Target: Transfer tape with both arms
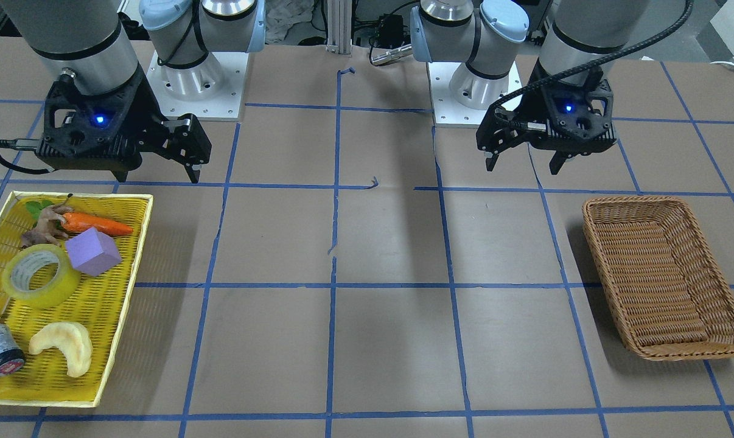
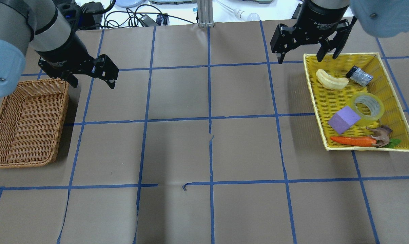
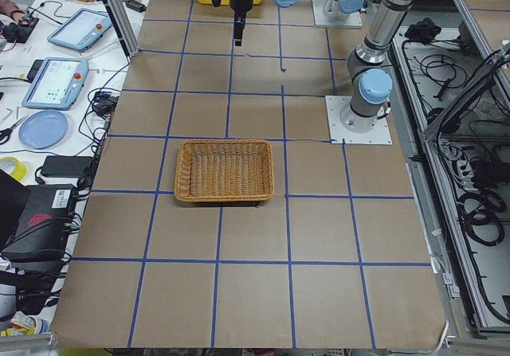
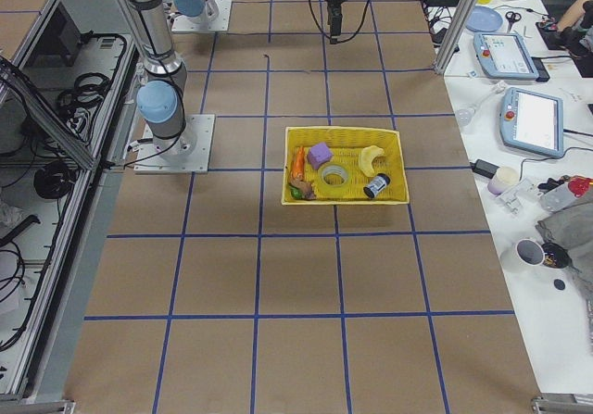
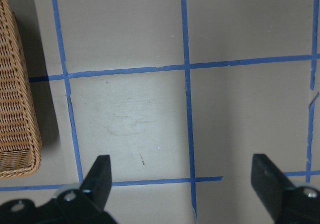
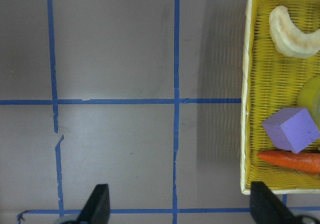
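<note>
The tape (image 1: pixel 62 289) is a wide translucent yellow roll that lies flat in the yellow tray (image 1: pixel 99 316), touching the purple cube (image 1: pixel 92 250). It also shows in the overhead view (image 2: pixel 380 108), in the exterior right view (image 4: pixel 334 182), and at the right edge of the right wrist view (image 6: pixel 311 96). My right gripper (image 1: pixel 159 173) (image 2: pixel 300 58) (image 6: pixel 180 199) is open and empty, raised beside the tray's end. My left gripper (image 1: pixel 523 163) (image 2: pixel 92 83) (image 5: pixel 181 171) is open and empty, raised above bare table beside the wicker basket (image 1: pixel 638 199).
The tray (image 2: pixel 333 101) also holds an orange carrot (image 1: pixel 96 225), a brown toy animal (image 1: pixel 44 222), a pale crescent (image 1: pixel 62 347) and a small dark cylinder with a red end (image 1: pixel 0 350). The brown wicker basket (image 2: pixel 24 125) has nothing in it. Blue tape lines grid the brown table.
</note>
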`<state>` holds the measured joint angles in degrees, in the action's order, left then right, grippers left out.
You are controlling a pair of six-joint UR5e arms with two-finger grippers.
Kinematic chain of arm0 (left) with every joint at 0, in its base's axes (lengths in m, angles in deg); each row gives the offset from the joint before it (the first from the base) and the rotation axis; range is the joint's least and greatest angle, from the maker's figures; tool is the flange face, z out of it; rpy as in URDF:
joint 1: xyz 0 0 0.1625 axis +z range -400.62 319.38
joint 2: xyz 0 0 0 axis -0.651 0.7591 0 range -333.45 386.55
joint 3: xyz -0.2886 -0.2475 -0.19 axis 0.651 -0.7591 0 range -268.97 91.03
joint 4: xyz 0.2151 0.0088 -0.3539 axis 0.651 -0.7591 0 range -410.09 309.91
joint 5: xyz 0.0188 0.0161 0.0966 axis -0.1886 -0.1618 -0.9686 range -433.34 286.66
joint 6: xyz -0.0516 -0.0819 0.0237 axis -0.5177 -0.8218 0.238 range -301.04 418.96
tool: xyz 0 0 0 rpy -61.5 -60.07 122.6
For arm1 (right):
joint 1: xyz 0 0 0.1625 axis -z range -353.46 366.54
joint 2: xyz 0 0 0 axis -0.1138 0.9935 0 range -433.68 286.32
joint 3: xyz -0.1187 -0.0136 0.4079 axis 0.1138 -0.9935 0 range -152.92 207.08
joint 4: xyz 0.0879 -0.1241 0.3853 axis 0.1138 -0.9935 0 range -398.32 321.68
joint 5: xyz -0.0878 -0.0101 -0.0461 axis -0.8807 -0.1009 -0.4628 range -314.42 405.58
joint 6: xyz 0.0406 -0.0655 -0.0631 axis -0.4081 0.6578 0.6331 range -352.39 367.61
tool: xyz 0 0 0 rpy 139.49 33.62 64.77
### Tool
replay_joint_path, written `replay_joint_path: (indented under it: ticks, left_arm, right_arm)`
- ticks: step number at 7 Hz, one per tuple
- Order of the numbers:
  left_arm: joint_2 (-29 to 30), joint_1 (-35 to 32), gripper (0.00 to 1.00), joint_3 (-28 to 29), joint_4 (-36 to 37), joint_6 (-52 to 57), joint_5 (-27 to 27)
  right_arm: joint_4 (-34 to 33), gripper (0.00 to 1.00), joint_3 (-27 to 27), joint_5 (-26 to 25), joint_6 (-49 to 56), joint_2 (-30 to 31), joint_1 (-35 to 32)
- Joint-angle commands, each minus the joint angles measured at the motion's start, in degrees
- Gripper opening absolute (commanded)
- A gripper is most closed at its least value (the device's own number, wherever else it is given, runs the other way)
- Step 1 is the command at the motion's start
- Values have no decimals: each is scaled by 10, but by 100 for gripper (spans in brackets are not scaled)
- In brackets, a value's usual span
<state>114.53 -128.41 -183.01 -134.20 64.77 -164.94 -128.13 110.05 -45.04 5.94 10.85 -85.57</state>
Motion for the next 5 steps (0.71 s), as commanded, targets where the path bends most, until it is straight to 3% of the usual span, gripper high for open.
replay_joint_path:
  ticks: [1,5]
  left_arm:
    - [0,0,100,0,0,0,0]
    - [0,0,100,0,0,0,0]
  right_arm:
    - [2,100,-1,0,0,-1,0]
    - [4,100,-9,2,9,-6,4]
